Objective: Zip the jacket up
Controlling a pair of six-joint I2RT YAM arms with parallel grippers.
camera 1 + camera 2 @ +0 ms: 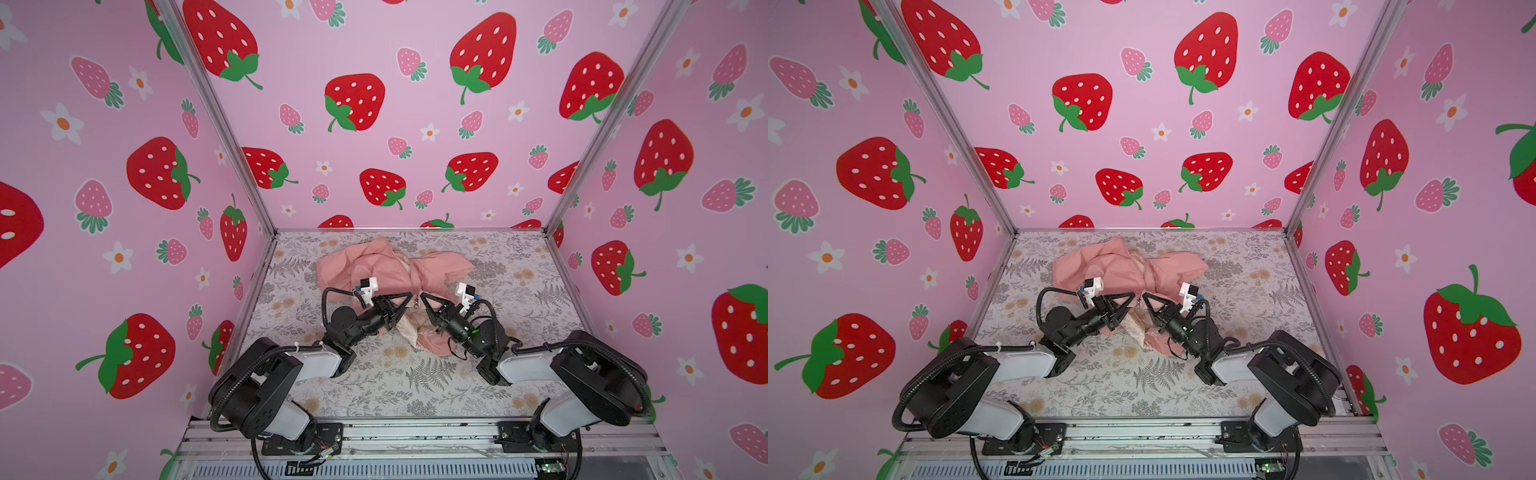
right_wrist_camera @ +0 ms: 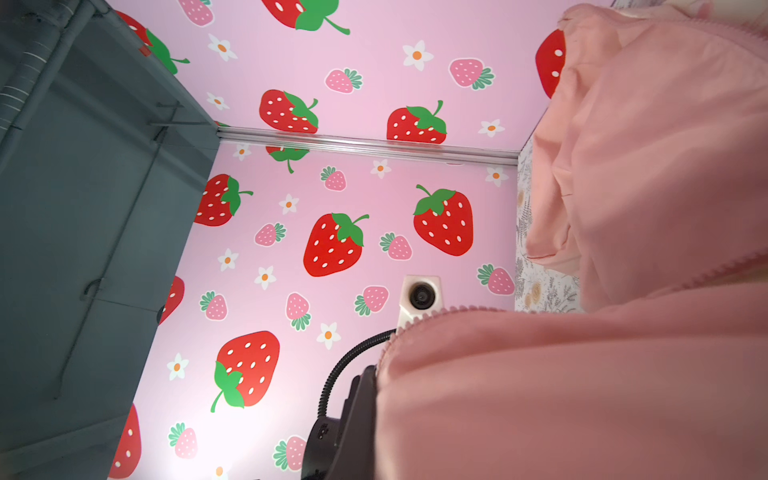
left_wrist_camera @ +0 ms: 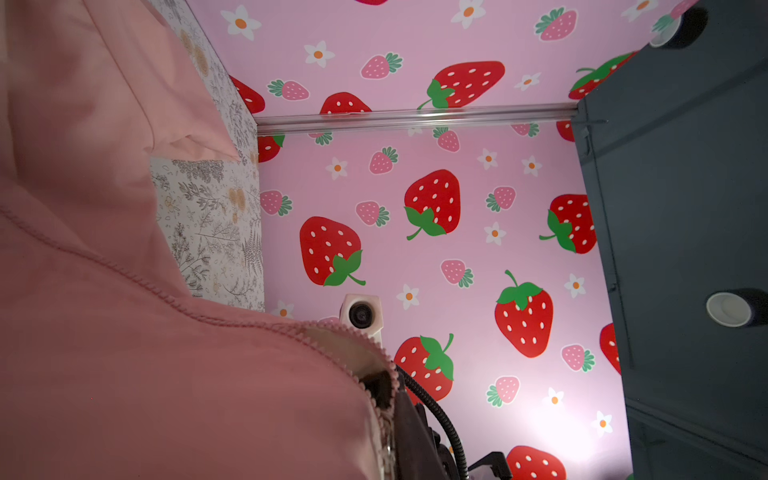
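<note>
Overhead, whole jacket [image 1: 374,266]; wrist views alone show zip teeth [image 2: 469,309].

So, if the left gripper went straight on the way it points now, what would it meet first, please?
Probably the jacket, bunched at its zip right at the left gripper tip; the right gripper faces it just beyond. Depth is unclear from above.
</note>
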